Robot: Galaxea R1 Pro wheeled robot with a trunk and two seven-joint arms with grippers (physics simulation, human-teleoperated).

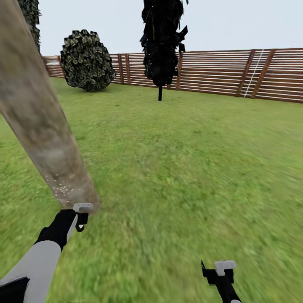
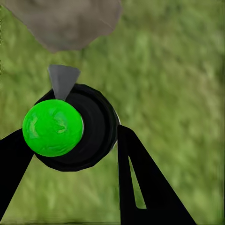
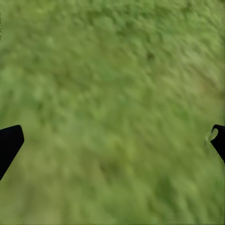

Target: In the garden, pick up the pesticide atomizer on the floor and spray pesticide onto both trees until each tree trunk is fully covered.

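A thick, mottled grey-brown tree trunk [image 1: 38,122] leans from the upper left down to its base on the grass, with pale specks [image 1: 63,187] low on its bark. My left gripper [image 1: 80,219] sits right at that base. In the left wrist view my left gripper [image 2: 70,133] is shut on the pesticide atomizer [image 2: 89,131], a round black body with a bright green ball [image 2: 52,127] and a grey nozzle [image 2: 62,80] aimed at the trunk's foot [image 2: 65,21]. My right gripper [image 1: 216,271] hangs low at the right, open over bare grass [image 3: 112,93].
Lawn [image 1: 189,168] stretches ahead to a brown slat fence [image 1: 235,73]. A near-black thin-trunked tree [image 1: 160,42] stands mid-lawn before the fence. A round speckled bush [image 1: 86,61] sits at the back left.
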